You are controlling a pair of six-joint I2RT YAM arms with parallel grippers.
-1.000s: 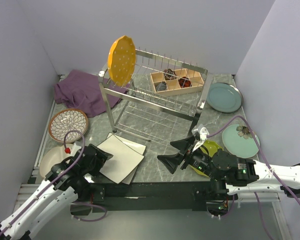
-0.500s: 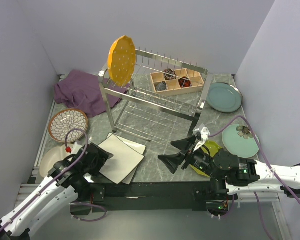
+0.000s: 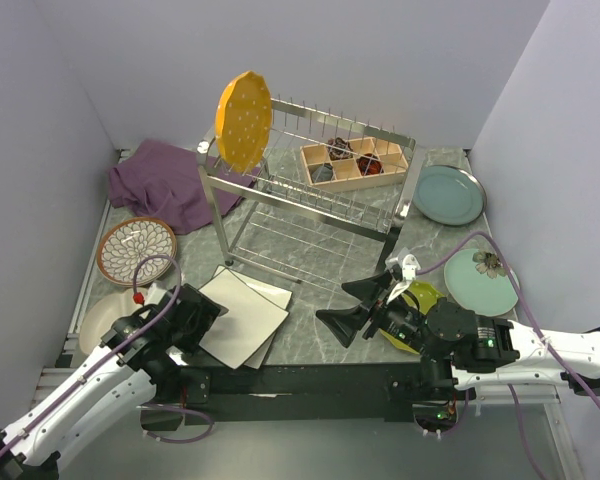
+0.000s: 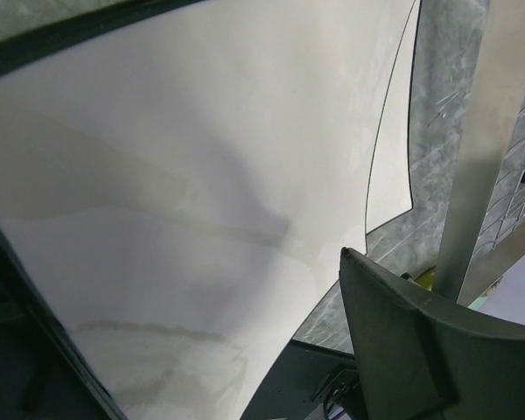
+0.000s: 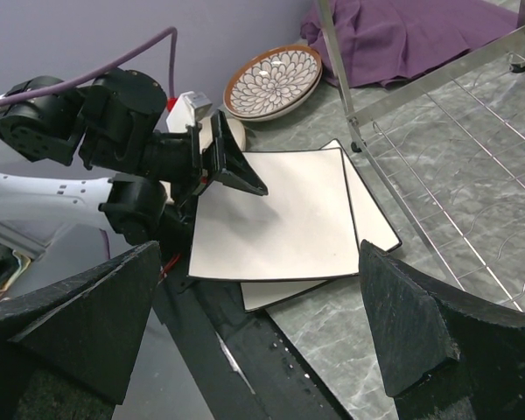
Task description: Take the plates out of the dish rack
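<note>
Wide-jawed, the left gripper (image 5: 226, 168) hovered at the lower left of the overhead view. Its fingers were spread over the near edge of the upper square plate and closed on nothing, and the plate lay flat beneath them under its own weight. The right gripper (image 3: 330, 304), low and right of centre, stood just as wide and empty, pointing toward the same stack.

The silver wire-and-tube dish rack (image 3: 305, 203) filled the upper middle of the frame on its tall legs. One plate stood in it, a round orange plate with pale dots (image 3: 244, 120) at the rack's upper-left end. It was on edge, its long axis nearly upright and its face turned toward the lower right of the frame; the tines presumably kept it so.

A crumpled purple cloth (image 3: 160, 180) lay at upper left. Two large cream square plates (image 3: 242, 318) were stacked flat at lower left with their corners set diamond-wise, the lower one peeking out at the upper right, probably to save room. A pale wooden compartment box (image 3: 355, 165) sat at the rack's right end.

The round plates lay flat on the grey marbled table (image 3: 320, 260), apparently already unloaded:
- a teal-grey plate (image 3: 448, 194) at right
- a mint plate with a flower (image 3: 480, 280) below the teal-grey one
- a brown-rimmed patterned plate (image 3: 136, 250) at left
- a cream round plate (image 3: 105, 325) partly under the left arm
- a yellow-green plate (image 3: 420, 297) partly under the right arm
</note>
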